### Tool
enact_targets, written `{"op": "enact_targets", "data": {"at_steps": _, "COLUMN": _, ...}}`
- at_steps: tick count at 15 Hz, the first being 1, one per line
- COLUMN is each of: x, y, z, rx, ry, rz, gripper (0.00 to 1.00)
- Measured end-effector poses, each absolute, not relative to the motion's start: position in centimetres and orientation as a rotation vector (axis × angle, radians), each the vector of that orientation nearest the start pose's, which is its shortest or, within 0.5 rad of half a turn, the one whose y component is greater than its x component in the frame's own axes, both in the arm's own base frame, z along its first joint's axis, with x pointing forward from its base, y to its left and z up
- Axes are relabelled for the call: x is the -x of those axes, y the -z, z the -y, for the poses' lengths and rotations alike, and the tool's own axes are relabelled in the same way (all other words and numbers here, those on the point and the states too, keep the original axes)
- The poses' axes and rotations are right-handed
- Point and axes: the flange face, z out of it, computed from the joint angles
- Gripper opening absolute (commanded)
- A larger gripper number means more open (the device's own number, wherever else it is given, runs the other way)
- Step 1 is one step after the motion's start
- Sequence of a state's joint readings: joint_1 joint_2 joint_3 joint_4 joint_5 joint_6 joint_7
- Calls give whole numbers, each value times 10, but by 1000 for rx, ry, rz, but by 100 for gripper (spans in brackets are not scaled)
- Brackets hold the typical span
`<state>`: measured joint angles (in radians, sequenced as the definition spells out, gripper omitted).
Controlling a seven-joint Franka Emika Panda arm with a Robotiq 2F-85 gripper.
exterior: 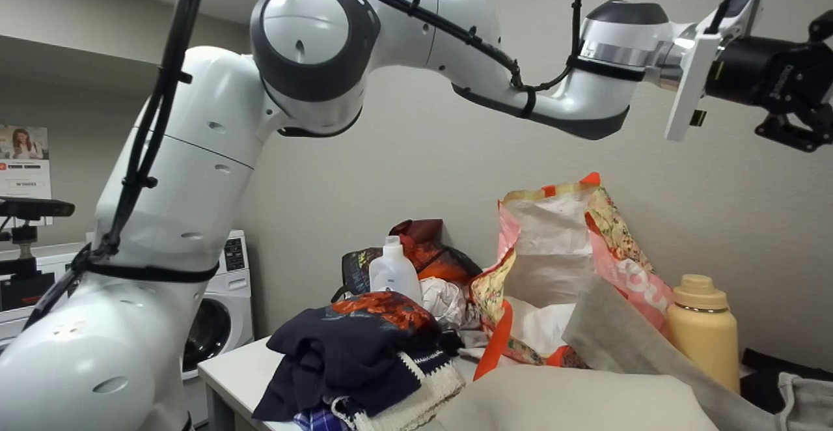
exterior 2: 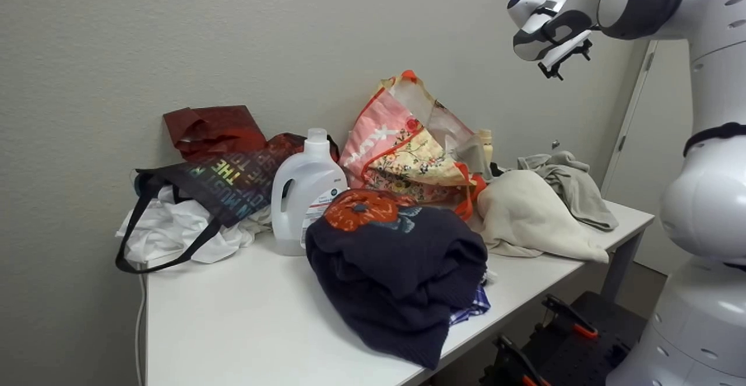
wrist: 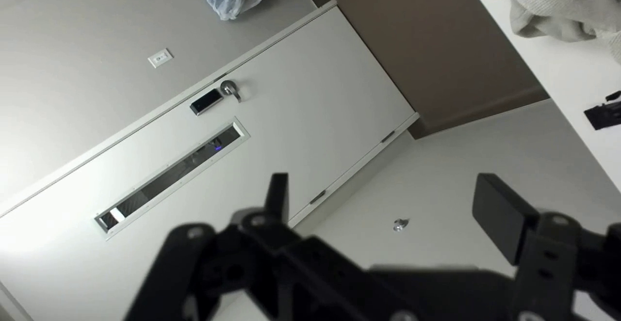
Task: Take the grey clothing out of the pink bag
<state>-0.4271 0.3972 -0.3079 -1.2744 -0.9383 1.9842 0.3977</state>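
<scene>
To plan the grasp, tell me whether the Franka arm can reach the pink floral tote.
Probably yes: though the open gripper faces away, nothing visible covers the upper rim of the pink floral tote.

I log grey walls [exterior 2: 262,36], white table [exterior 2: 233,316], white door [wrist: 291,127] — narrow window [wrist: 171,178], lever handle [wrist: 229,89] — brown floor [wrist: 412,35].

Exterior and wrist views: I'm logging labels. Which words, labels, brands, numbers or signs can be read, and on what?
"THE" on the black bag.
"MUST" on the black bag; other letters unclear.
Pink bag: white letters, too creased to read surely.
Jug label: too small.
Poster: too small.
Pincer: lettering too blurred.
Black device: red marking too small.
Wrist view: none readable.
</scene>
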Motion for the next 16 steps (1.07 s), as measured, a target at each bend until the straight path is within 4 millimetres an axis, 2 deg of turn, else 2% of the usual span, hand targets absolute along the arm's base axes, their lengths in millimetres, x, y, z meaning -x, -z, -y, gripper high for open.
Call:
{"op": "enact_targets", "data": {"at_steps": 2, "x": -524, "y": -633, "z": 458, "rx": -1882, "ry": -181, "rz": 811, "gripper": 100}}
{"op": "enact_targets", "data": {"at_steps": 4, "x": -523, "y": -674, "z": 437, "rx": -1874, "ry": -216, "rz": 782, "gripper": 100}}
{"op": "enact_targets", "data": {"at_steps": 7, "x": -514, "y": -741, "z": 401, "rx": -1872, "ry": -264, "rz": 749, "gripper": 100}}
{"op": "enact_targets", "data": {"at_steps": 9, "x": -506, "y": -776, "z": 379, "rx": -1875, "ry": -287, "rz": 740, "gripper": 100}}
{"op": "enact_targets", "data": {"at_steps": 12, "x": -498, "y": -815, "z": 350, "rx": -1878, "ry": -320, "rz": 730, "gripper": 100}}
{"op": "enact_targets", "data": {"at_steps": 16, "x": -499, "y": -840, "z": 309, "rx": -1903, "ry": -347, "rz": 708, "gripper": 100}}
